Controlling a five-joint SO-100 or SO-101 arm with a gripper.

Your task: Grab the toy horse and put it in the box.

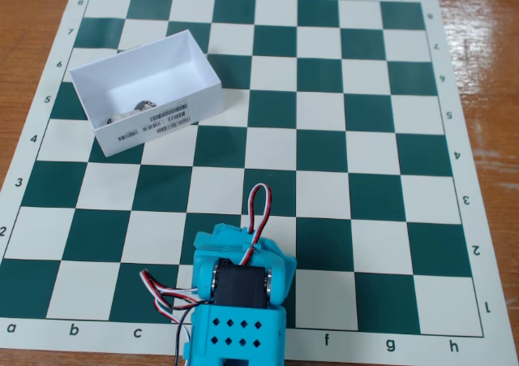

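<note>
The white box (174,66) stands on the chessboard at the upper left, its labelled long side facing the camera. The toy horse (138,108) lies inside it, near the front wall; only its whitish back and dark head show above the wall. The blue arm (239,297) is folded at the board's bottom edge, far from the box. Its gripper fingers do not show in this view; only the arm's body and servo are seen.
The green and white chessboard mat (340,155) lies on a wooden table (486,49). Red, white and black servo wires (258,208) loop up from the arm over the board. Nothing else stands on the squares.
</note>
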